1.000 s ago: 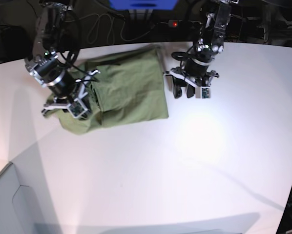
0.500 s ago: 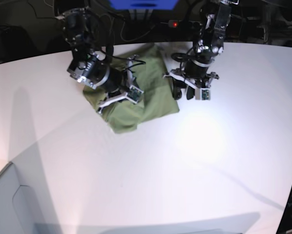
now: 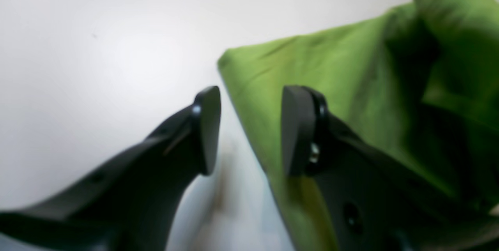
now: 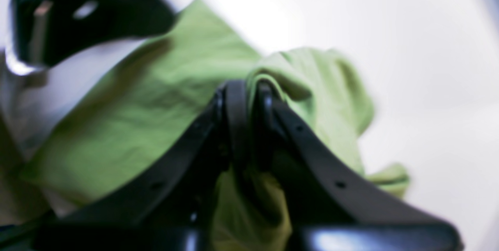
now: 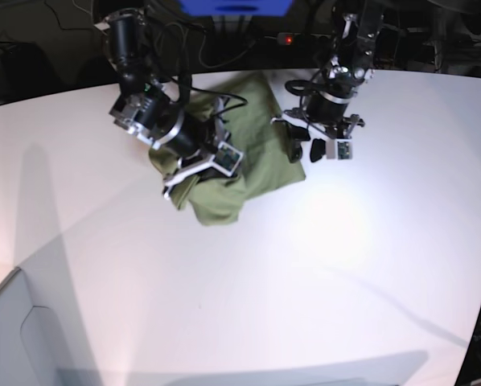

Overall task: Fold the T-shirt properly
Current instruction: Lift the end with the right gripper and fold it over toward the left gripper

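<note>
No brand, label or writing can be read anywhere — the T-shirt point(image 5: 248, 153) is plain olive green, lying bunched and partly folded over itself on the white bench point(image 5: 321, 265) toward its far edge, with dark cables point(image 5: 164, 44) and a small red light point(image 5: 287, 39) beyond that edge. The right claw point(image 4: 249, 99) is clenched on a raised fold of the T-shirt, its arm lying over the cloth and hiding part of it in the base view. The left claw point(image 3: 249, 130) is released, holding nothing — one finger over the bare bench, the other over the cloth's edge.
</note>
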You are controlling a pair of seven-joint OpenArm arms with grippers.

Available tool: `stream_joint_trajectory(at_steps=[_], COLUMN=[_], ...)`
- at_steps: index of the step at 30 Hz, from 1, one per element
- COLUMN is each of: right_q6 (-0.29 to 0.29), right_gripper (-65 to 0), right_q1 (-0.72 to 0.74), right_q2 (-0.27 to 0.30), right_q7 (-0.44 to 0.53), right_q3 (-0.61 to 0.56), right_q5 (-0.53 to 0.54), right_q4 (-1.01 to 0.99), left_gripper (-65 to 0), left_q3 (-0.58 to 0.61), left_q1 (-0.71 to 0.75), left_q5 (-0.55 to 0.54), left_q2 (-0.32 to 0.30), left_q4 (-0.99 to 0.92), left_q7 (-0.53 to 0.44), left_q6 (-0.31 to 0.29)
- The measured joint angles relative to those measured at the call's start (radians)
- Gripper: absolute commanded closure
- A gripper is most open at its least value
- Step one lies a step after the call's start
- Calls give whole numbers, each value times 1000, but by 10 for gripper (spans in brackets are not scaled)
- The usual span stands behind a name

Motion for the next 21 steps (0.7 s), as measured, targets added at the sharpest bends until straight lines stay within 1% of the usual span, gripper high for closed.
stream_joint_trajectory(at_steps=[2, 3, 4, 5, 8, 9, 14, 18, 21], right_q6=[0, 0, 0, 0, 0, 0, 0, 0, 0], right_gripper=[0, 0, 0, 0, 0, 0, 0, 0, 0], right_q1=[1, 0, -1, -1, -18, -23, -21, -19, -16], right_q2=[0, 0, 0, -1, -3, -3, 2, 2, 2], right_q7=[2, 0, -1, 3, 2, 2, 1, 6, 7], right_q3=[-2, -5, -6, -6, -13, -13, -90, -150, -163], right_q5=[4, 6, 3, 5, 5, 5, 3, 4, 8], right_q4=[31, 44, 57, 63, 63, 63, 63, 46, -6], left_gripper=[-244, -234, -210, -173, -29, 0, 0, 0, 0], left_q3=[-24, -25, -25, -25, -20, -20, -16, -16, -16], left_q1=[2, 0, 0, 0, 0, -1, -28, -39, -34], left_q5=[5, 4, 3, 3, 3, 3, 0, 0, 0], left_q2=[6, 6, 5, 6, 10, 10, 11, 11, 11], left_q4=[-30, -47, -60, -66, -81, -82, -133, -147, -145], left_q7=[-4, -2, -1, -1, -2, -2, -39, -35, -38], left_q6=[3, 8, 8, 8, 4, 4, -8, -8, -8])
